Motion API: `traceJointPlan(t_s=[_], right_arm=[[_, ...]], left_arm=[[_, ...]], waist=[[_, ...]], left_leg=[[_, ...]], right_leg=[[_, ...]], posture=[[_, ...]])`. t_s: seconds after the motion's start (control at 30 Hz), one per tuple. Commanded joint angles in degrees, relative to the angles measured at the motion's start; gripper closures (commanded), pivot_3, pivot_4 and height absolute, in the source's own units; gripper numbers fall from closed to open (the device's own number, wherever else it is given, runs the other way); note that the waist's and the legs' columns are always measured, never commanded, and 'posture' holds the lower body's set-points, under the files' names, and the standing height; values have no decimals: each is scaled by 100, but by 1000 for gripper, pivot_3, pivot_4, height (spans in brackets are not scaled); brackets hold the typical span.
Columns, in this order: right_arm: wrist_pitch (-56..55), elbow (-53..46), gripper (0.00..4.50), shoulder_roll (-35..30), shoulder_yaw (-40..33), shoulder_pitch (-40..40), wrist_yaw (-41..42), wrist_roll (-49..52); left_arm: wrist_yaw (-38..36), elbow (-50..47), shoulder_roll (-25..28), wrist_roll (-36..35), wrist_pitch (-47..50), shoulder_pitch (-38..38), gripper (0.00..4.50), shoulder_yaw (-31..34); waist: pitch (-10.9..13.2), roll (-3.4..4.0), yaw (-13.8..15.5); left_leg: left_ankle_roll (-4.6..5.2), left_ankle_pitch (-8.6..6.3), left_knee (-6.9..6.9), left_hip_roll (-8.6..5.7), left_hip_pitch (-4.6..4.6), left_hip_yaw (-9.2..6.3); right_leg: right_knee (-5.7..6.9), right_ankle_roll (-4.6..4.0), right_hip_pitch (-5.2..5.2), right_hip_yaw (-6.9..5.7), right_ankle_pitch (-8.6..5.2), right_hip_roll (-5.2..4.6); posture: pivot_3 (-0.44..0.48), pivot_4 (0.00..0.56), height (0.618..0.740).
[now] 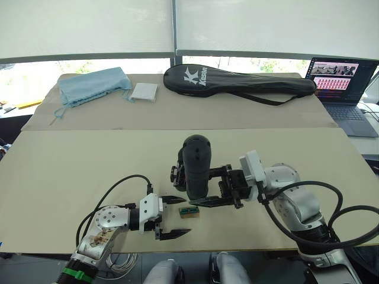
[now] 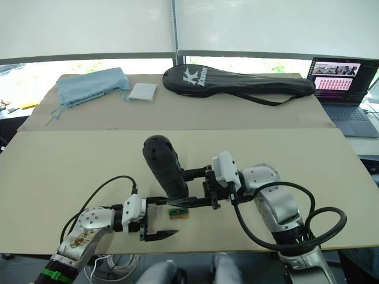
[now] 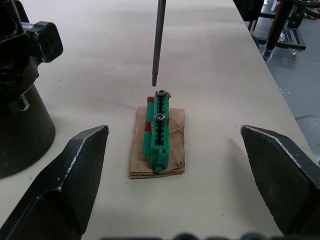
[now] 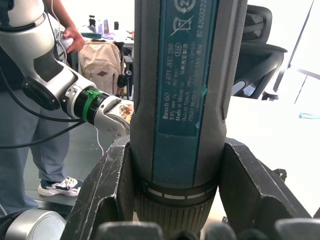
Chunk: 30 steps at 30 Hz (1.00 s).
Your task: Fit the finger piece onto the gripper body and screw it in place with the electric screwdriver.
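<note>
Spread wide, the left claw (image 3: 175, 175) hangs just above the tabletop (image 1: 71, 177) with nothing between its fingers, and the small green screw holder (image 3: 158, 131) on its tan card lies straight ahead of it, between the two fingertips' lines. The holder's long axis runs away from that claw, and two screws are seen seated in it, one behind the other. The thin metal bit of the electric screwdriver (image 1: 196, 165) is held upright, its tip poised just over the farther screw and not touching it, as far as can be judged. The screwdriver's thick barrel is pinched by the right claw (image 4: 175, 200) on both sides, so the right arm is the one that carries the tool, and the coming move is judged to turn on lowering the bit straight down onto that screw head. The gripper body (image 3: 22, 100) stands close beside the holder, on the tabletop, largely cut off at the frame edge. In the head views it is mostly hidden behind the screwdriver. The finger piece cannot be made out with certainty.
</note>
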Motion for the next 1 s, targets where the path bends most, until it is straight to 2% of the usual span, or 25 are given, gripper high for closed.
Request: traceJointPlan(t_s=[0.03, 1.0], right_arm=[[38, -247, 2572, 2, -41, -67, 12, 199], [4, -275, 2572, 2, 16, 48, -1, 117]], left_arm=[[40, 161, 18, 154, 43, 94, 0, -92], [113, 58, -2, 143, 109, 132, 0, -111]], waist=[[0, 0, 0], [-1, 0, 0]], left_leg=[[0, 0, 0, 0, 0, 0], [1, -1, 0, 0, 0, 0]], right_leg=[[0, 0, 0, 0, 0, 0], [0, 0, 0, 0, 0, -1]], posture=[[0, 150, 740], [0, 150, 740]])
